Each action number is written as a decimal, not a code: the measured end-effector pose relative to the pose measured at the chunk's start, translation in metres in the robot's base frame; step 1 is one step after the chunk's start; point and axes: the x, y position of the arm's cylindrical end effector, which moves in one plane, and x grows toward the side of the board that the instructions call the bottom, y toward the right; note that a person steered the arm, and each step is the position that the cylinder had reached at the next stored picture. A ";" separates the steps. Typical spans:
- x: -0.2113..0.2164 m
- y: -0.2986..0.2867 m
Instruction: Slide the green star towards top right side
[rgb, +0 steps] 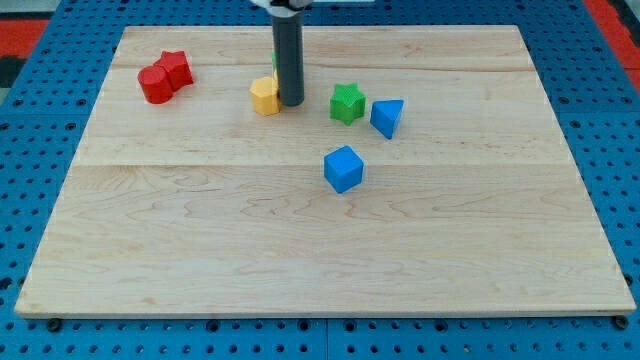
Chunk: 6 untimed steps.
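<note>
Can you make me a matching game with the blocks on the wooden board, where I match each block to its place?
Things:
1. green star block
2. blue cube block
3. yellow block
4. the two red blocks

Places:
A. touching the left side of my tip
B. far at the view's top left
C. just left of the blue triangular block
D. lowest in the view, alone

Pairs: 1-C, 2-D, 3-A, 4-B
</note>
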 end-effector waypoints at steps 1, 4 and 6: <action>0.023 -0.005; -0.008 0.093; -0.064 0.099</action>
